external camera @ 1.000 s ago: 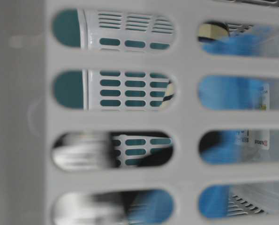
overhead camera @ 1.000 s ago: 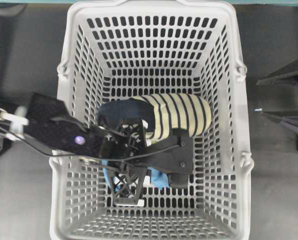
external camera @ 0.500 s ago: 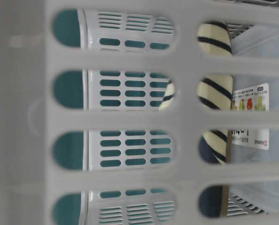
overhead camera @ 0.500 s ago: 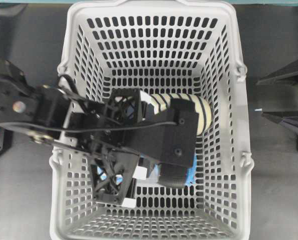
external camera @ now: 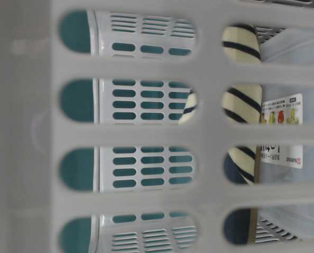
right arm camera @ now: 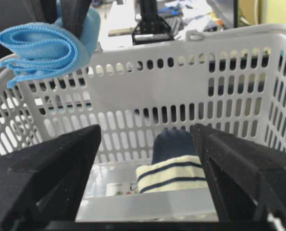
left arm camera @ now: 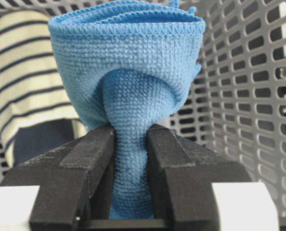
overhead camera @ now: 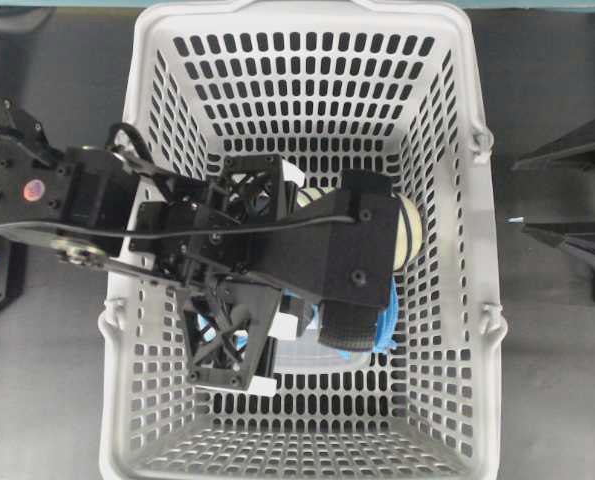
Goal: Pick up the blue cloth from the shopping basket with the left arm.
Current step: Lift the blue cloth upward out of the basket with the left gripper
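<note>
Blue cloth pinched in left tool, overhead view hides that grip, right tool open.

Sky-blue knitted terry cloth with a nubbly, stitched-edge weave; matt black plastic gripper fingers; smooth light grey slotted plastic basket; soft navy-and-cream striped fabric roll.

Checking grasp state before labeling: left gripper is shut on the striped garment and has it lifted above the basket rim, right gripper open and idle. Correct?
Wrong on the object. The left gripper is shut on the blue cloth, as the left wrist view shows; the striped garment lies in the shopping basket. The right wrist view shows the cloth hanging at rim height, and the right gripper open.
</note>
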